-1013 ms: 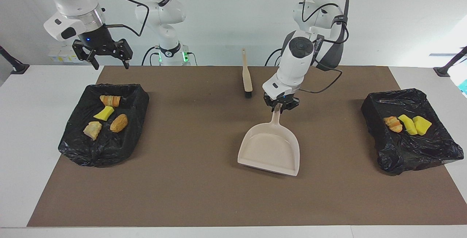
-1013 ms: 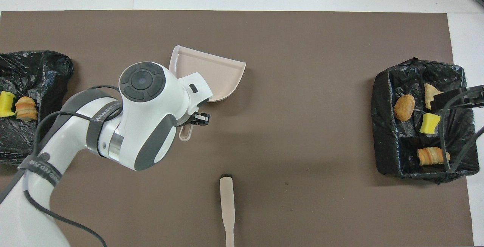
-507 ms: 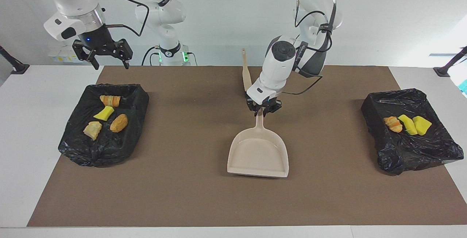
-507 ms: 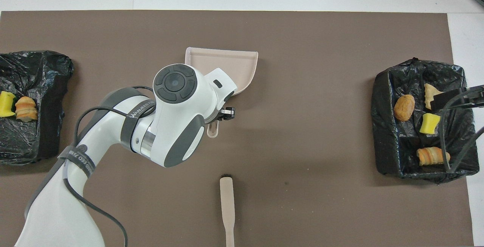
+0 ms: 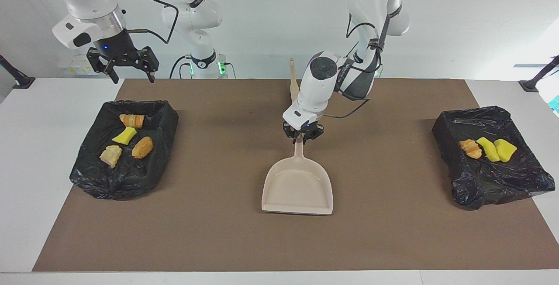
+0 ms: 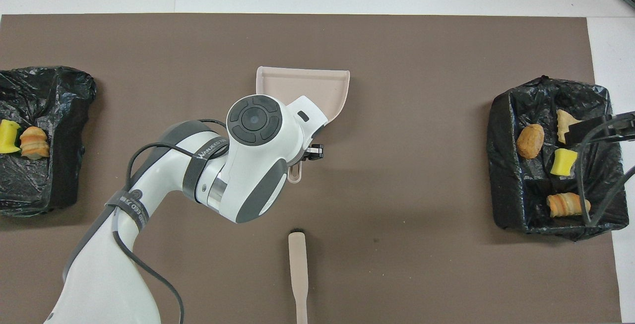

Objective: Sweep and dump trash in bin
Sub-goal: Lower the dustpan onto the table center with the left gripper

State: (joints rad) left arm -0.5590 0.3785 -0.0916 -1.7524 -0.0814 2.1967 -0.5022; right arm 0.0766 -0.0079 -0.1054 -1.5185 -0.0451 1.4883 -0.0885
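In the middle of the facing view the left gripper [image 5: 302, 139] is clenched on the top of the dustpan [image 5: 298, 185] handle, the pan held just above the brown mat [image 5: 218, 232] with its open lip toward the lower edge of the frame. In the overhead view the left arm's white wrist covers the grip and the pan's rear half; only the handle's tip pokes out below it.

The right gripper [image 5: 124, 63] hangs at the upper left of the facing view, fingers spread and holding nothing, over the edge of the bin [image 5: 109, 180] at centre left. That bin holds four pieces of trash [image 5: 126, 135]: yellow sponge and brown bread-like lumps. In the overhead view the right gripper's dark finger and cable partly hide one lump.

The second bin [image 5: 493, 184] at centre right holds three pieces [image 5: 488, 149]; the overhead view crops this bin at its left edge, showing only two.

The brush [image 5: 295, 90] stands behind the left arm, its bristles hidden in the facing view and its handle cut off at the overhead view's lower edge.
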